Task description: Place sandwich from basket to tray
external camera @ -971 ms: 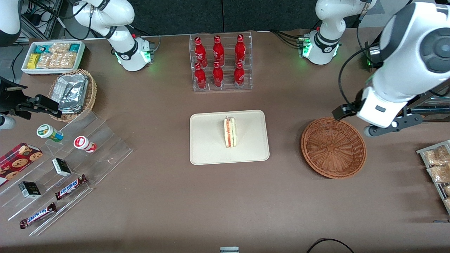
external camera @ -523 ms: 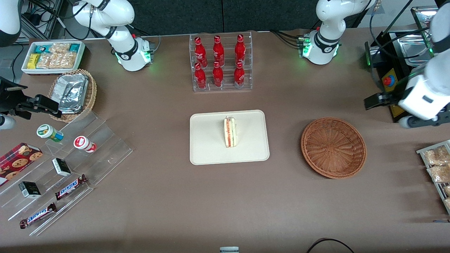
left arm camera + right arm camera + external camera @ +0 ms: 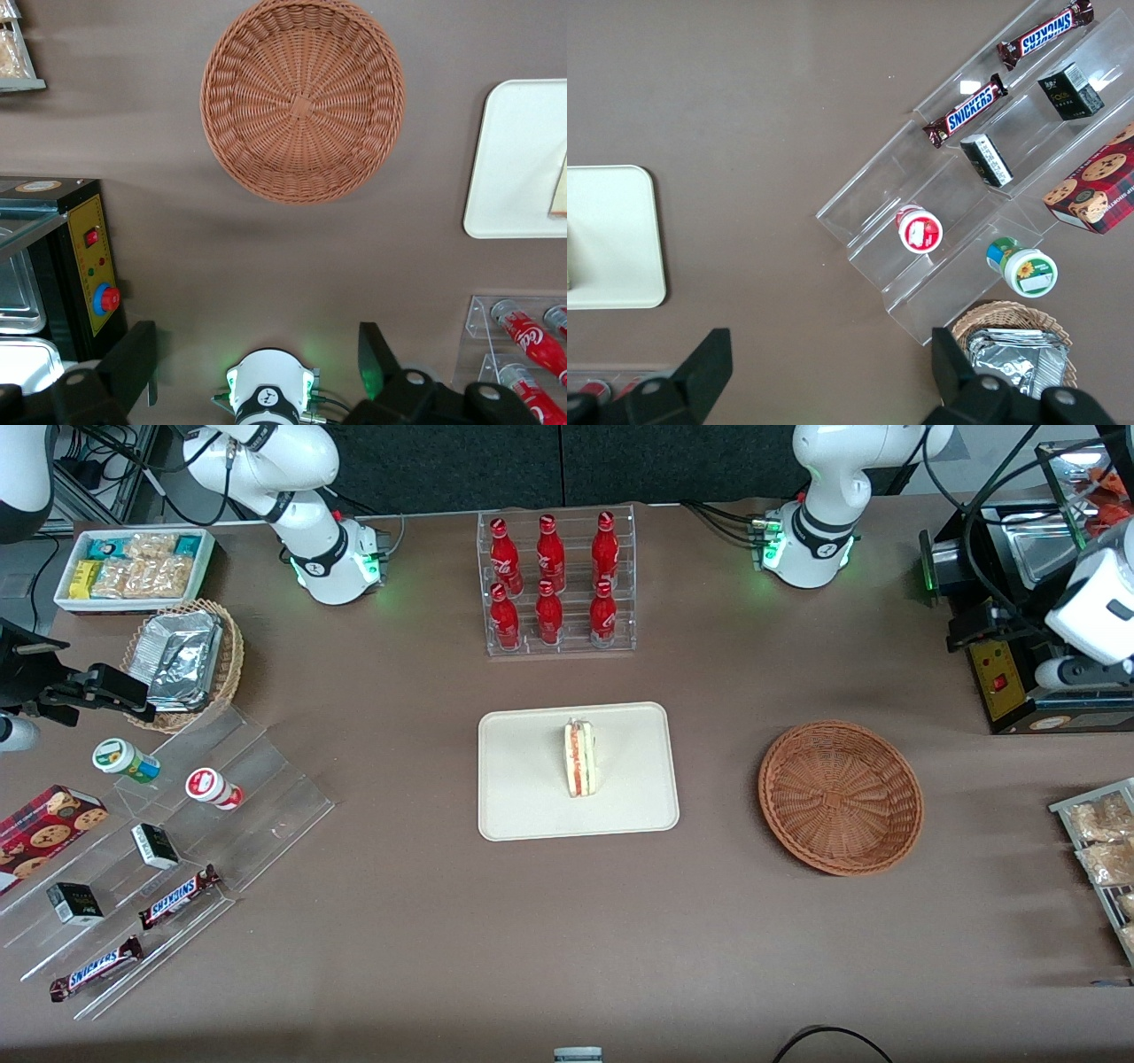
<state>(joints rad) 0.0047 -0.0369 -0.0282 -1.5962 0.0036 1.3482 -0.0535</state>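
Sandwich [image 3: 580,758] on tray [image 3: 523,797]; gripper [image 3: 257,367] apart, seemingly open.

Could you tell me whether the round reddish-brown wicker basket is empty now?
Empty: the round reddish-brown wicker basket shows only bare weave. The triangular white-bread sandwich lies on the cream rectangular tray; the open gripper hangs above the table.

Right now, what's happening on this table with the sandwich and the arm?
The small triangular white-bread sandwich lies on the flat cream rectangular tray, and the round reddish-brown wicker basket beside it holds nothing. So the placing looks done. The left arm's gripper is open, holding nothing, high above the table near the black machine at the working arm's end, clear of both basket and tray.
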